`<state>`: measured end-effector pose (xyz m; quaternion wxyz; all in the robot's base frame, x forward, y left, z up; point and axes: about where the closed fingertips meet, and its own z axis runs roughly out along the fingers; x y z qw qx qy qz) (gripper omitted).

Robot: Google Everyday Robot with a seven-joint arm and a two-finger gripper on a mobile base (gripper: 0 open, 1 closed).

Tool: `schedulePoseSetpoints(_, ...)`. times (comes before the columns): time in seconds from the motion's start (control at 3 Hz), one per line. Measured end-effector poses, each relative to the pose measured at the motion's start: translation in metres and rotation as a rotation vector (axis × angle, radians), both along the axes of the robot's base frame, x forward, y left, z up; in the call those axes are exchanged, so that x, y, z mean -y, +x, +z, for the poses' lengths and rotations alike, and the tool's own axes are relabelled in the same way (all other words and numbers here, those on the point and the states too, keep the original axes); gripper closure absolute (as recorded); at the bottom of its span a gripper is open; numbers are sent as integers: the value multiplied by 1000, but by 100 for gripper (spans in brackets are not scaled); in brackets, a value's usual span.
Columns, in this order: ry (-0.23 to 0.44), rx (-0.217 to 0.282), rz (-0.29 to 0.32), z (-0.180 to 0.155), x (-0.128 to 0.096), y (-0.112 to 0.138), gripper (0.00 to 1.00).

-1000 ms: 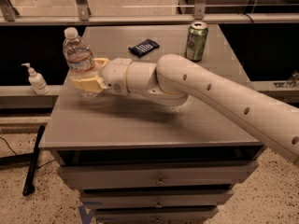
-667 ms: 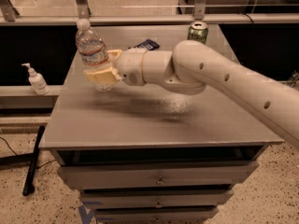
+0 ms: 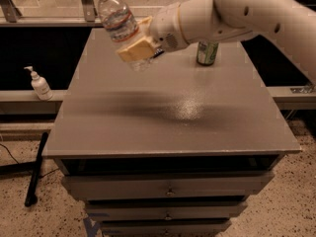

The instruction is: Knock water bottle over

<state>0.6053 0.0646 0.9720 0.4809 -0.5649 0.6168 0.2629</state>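
Observation:
The water bottle (image 3: 117, 19) is clear ribbed plastic with a white cap and a label band. It is off the table, high at the back left, and leans with its cap to the upper left. My gripper (image 3: 137, 49) is shut on the bottle's lower part, its tan fingers (image 3: 133, 50) wrapped around it. The bottle's base shows just below the fingers. The white arm (image 3: 237, 11) comes in from the upper right.
A green soda can (image 3: 207, 53) stands at the back right of the grey table (image 3: 168, 117), partly behind the arm. A small white pump bottle (image 3: 39, 84) stands on a ledge left of the table. Drawers are below the tabletop.
My gripper has lifted the water bottle off the tabletop and carried it up and to the right. The bottle now leans instead of standing upright.

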Motion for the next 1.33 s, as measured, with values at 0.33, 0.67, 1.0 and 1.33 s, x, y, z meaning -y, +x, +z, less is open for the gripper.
schedulePoseSetpoints(0.33,-193,-44,-32,-4,35,23,100)
schedulePoseSetpoints(0.67,-413,-111,-8,-39,61,28,100)
schedulePoseSetpoints(1.0,-633,-214,70,-82,85,7,100)
schedulePoseSetpoints(1.33,-822,-332,180,-110,109,-35,100)
